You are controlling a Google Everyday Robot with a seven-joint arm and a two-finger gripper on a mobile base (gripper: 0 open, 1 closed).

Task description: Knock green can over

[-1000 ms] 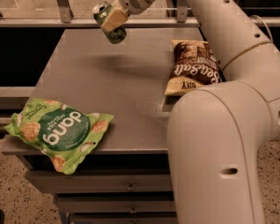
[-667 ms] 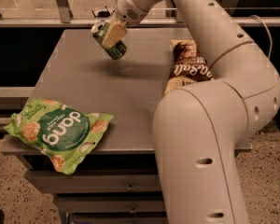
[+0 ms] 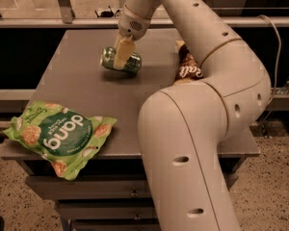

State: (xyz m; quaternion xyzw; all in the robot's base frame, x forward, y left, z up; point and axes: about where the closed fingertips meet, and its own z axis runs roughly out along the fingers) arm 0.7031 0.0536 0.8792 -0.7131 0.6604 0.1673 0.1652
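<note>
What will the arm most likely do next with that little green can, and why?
Probably open its fingers and lift away. The gripper holds the green can tipped on its side, close to the grey table, so letting go should leave it lying knocked over.

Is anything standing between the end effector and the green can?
Nothing visible does. The end effector grips the green can, which is tilted sideways at the far side of the table.
</note>
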